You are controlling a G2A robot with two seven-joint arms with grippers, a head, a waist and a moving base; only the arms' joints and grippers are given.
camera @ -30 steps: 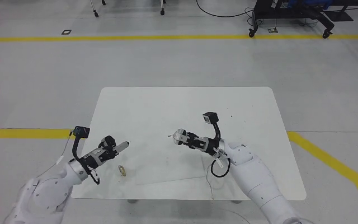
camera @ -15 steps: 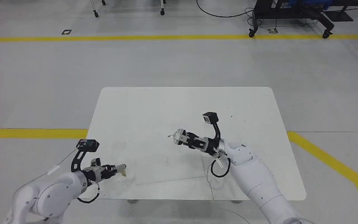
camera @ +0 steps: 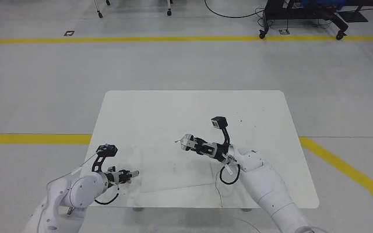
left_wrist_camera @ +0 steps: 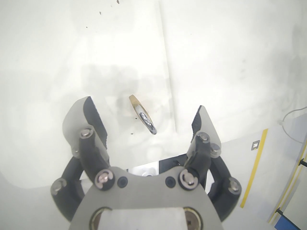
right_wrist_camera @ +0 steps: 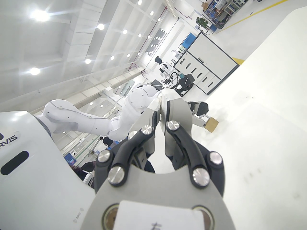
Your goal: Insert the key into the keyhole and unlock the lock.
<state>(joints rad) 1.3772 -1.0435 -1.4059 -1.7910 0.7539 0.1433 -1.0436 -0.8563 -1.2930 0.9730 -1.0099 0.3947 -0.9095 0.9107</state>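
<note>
though apart, left jaws astride lock [left_wrist_camera: 142, 116]

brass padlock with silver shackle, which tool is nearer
Left. The open left tool brackets the brass padlock; the right tool, shut on a small thin key, hangs apart over the white table's middle.

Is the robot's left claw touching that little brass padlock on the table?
Apart. The left wrist view shows the padlock lying between the fingers of the open left gripper, with bare table visible on both sides of it.
</note>
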